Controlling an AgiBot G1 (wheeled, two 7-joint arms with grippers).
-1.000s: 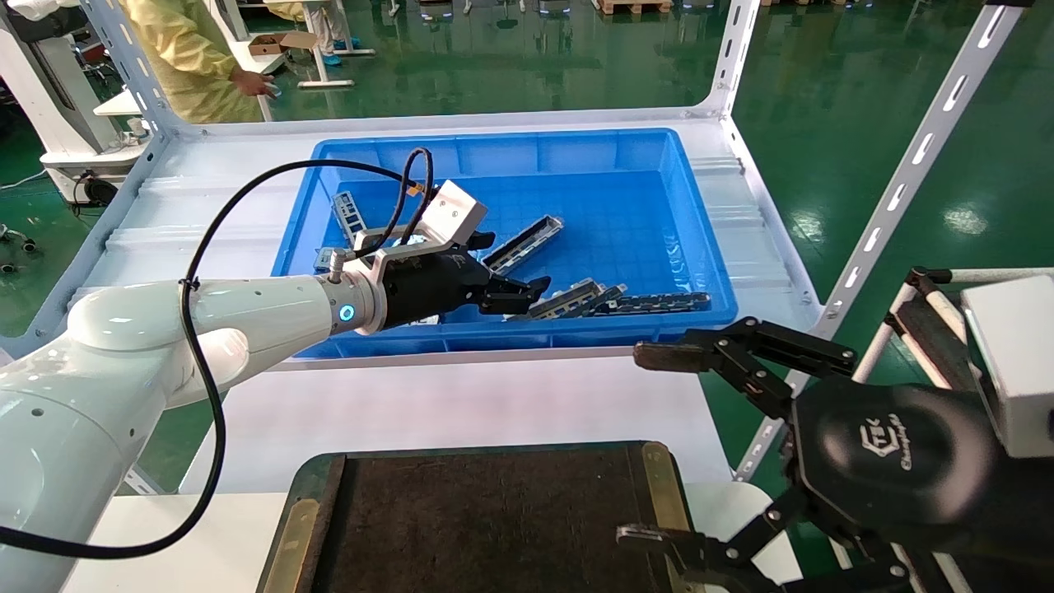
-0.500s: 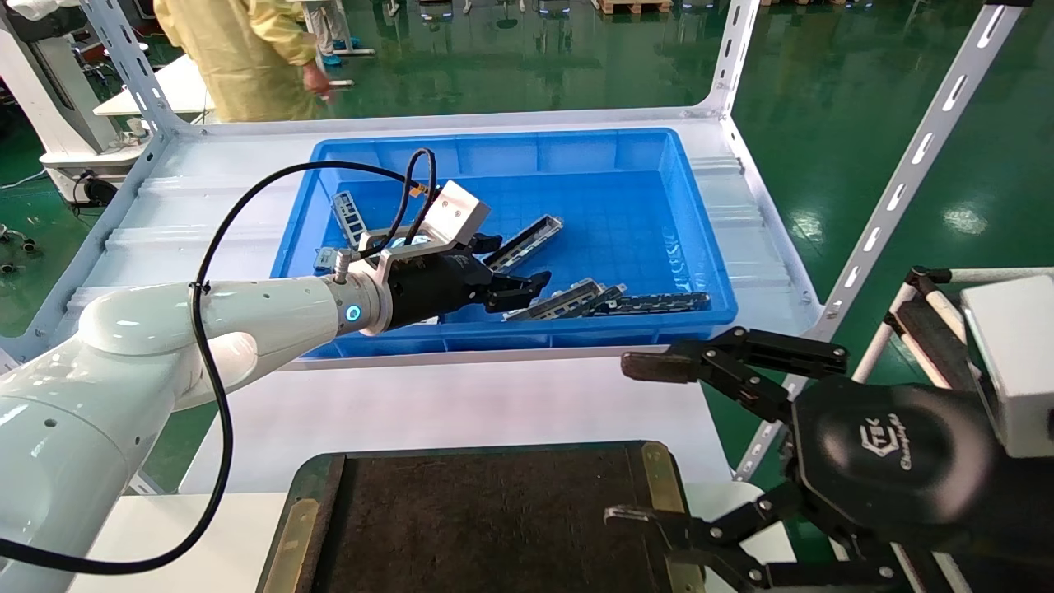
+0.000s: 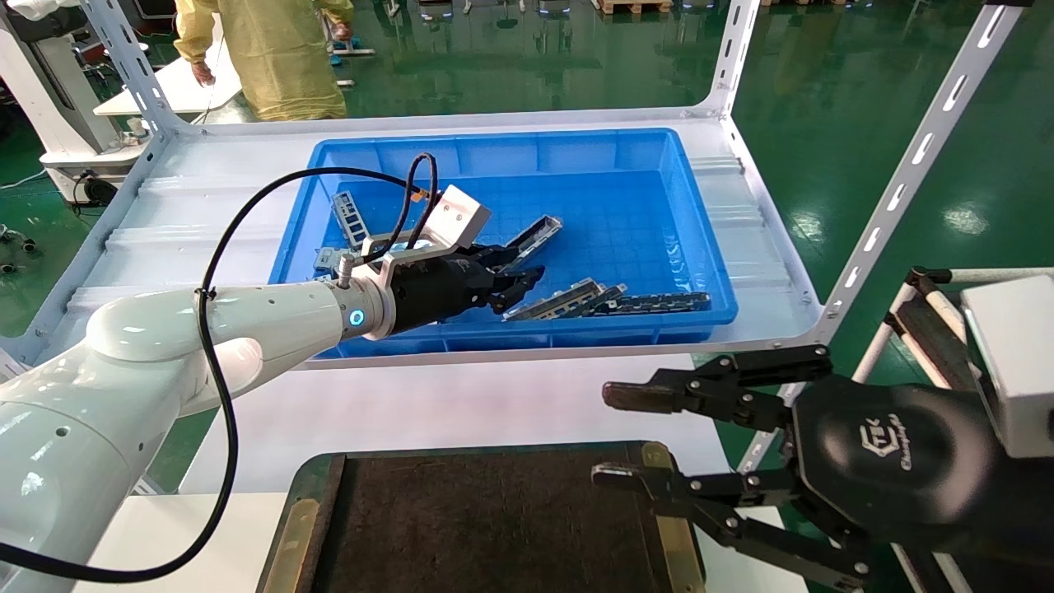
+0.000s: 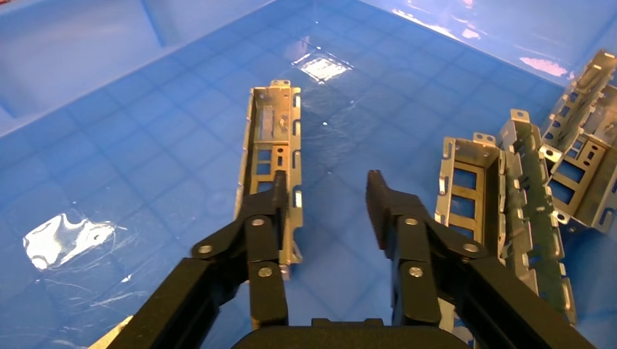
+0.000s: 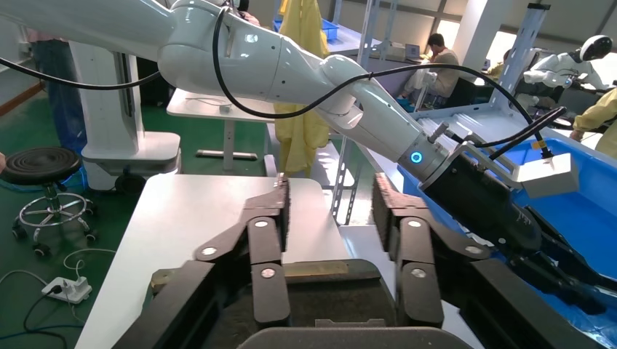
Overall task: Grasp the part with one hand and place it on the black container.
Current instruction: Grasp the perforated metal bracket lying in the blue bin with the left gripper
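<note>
Left gripper point(image 4: 324, 200) has its jaws spread fairly wide with nothing between them. It's hanging inside the blue bin point(image 3: 527, 148), low over the floor. In the left wrist view one finger point(image 4: 265, 218) sits right over the near end of the part point(image 4: 275, 156), a grey channel bracket lying alone with its hollow side up. The other finger is over bare blue floor, so the jaws aren't straddling the bracket; they look offset to one side of it. I can't tell if that finger is touching the metal or just above it.

In the head view that bracket point(image 3: 535, 235) runs out from the fingertips toward about 1 o'clock. A loose cluster of similar brackets point(image 3: 568, 298) sits at roughly 4 o'clock from the gripper, near the bin's front wall.

What could go wrong, as I see it: if it closes from here, the finger on top would probably shove or tip the channel rather than pinch it. A grab near the end could also let the long piece swing or slip on the way out.

The black container point(image 3: 494, 527) sits empty at the 6 o'clock edge of the head view. The right gripper point(image 3: 613, 436) is parked over its right-hand corner, jaws open, holding nothing.
</note>
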